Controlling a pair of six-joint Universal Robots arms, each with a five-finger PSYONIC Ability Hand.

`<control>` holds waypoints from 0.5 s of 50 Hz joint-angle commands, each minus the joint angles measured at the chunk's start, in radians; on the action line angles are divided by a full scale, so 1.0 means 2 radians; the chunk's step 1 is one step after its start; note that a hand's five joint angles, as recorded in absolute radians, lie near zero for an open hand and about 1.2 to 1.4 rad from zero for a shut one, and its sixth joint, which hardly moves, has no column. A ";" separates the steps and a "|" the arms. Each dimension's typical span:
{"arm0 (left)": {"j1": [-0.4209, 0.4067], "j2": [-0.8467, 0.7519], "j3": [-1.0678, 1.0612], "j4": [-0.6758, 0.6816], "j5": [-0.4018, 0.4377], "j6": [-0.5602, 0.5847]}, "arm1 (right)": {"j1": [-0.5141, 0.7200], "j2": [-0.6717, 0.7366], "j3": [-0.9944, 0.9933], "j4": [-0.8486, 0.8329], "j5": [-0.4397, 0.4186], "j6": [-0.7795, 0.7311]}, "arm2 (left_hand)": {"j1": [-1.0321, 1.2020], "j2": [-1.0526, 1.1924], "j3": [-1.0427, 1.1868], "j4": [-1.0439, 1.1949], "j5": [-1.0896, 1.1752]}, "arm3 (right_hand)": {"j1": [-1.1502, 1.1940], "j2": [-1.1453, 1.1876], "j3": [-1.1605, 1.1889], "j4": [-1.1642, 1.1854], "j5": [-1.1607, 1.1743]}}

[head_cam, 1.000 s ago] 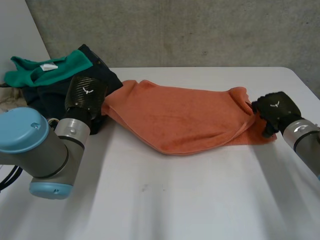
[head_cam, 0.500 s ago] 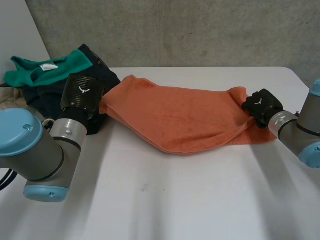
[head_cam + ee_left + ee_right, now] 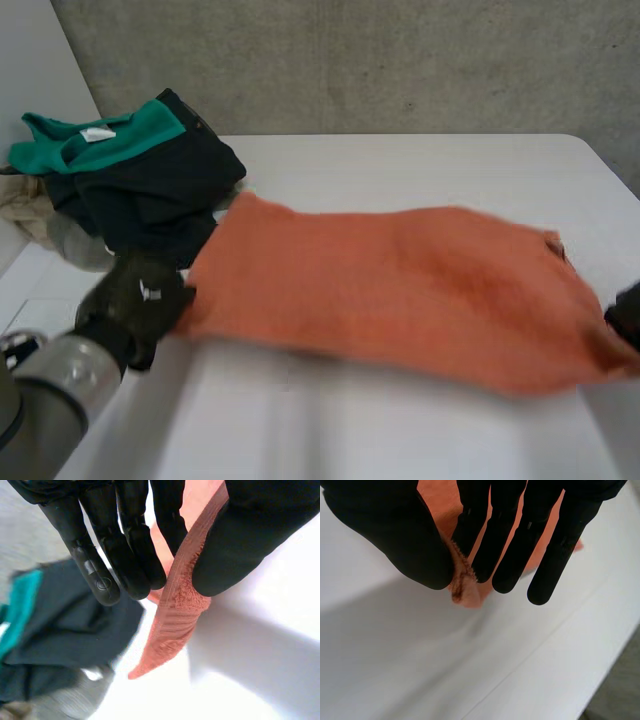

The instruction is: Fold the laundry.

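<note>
An orange towel (image 3: 400, 290) hangs stretched flat above the white table (image 3: 420, 160), held at both ends. My left hand (image 3: 135, 305) pinches the towel's left edge (image 3: 180, 595) between thumb and straight fingers (image 3: 125, 555). At the far right my right hand (image 3: 628, 318) grips the towel's other end, and its thumb (image 3: 405, 540) presses a corner of the towel (image 3: 462, 587) against the fingers.
A pile of clothes lies at the table's back left: a dark navy garment (image 3: 150, 195) with a green one (image 3: 100, 140) on top and pale cloth (image 3: 30, 210) beside it. A concrete wall (image 3: 350, 60) stands behind the table.
Both hands have lifted the towel off the table and pulled it toward me. It was a bunched fold and is now spread out flat in the air. The right hand shut on its end.
</note>
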 commanded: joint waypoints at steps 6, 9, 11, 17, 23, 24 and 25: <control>-0.011 -0.070 0.043 0.094 0.000 0.021 | 0.003 0.056 -0.015 -0.177 -0.006 0.099 | 0.115 0.098 0.100 0.096 0.122 | 0.128 0.108 0.103 0.099 0.118; -0.015 -0.111 0.076 0.137 0.000 0.025 | 0.039 0.102 -0.038 -0.209 0.003 0.123 | 0.115 0.098 0.100 0.096 0.122 | 0.128 0.108 0.103 0.099 0.118; -0.013 -0.150 0.105 0.165 0.000 0.025 | 0.056 0.117 -0.048 -0.223 0.006 0.133 | 0.115 0.098 0.100 0.096 0.122 | 0.128 0.108 0.103 0.099 0.118; -0.014 -0.257 0.208 0.214 0.001 0.026 | 0.080 0.176 -0.084 -0.318 0.054 0.167 | 0.115 0.098 0.100 0.096 0.122 | 0.128 0.108 0.103 0.099 0.118; -0.013 -0.359 0.329 0.221 0.000 0.027 | 0.103 0.230 -0.127 -0.371 0.087 0.169 | 0.115 0.098 0.100 0.096 0.122 | 0.128 0.108 0.103 0.099 0.118; -0.013 -0.388 0.364 0.218 0.001 0.027 | 0.104 0.235 -0.131 -0.375 0.089 0.169 | 0.115 0.098 0.100 0.096 0.122 | 0.128 0.108 0.103 0.099 0.118; -0.014 -0.400 0.381 0.217 0.001 0.027 | 0.106 0.241 -0.137 -0.379 0.092 0.169 | 0.115 0.098 0.100 0.096 0.122 | 0.128 0.108 0.103 0.099 0.118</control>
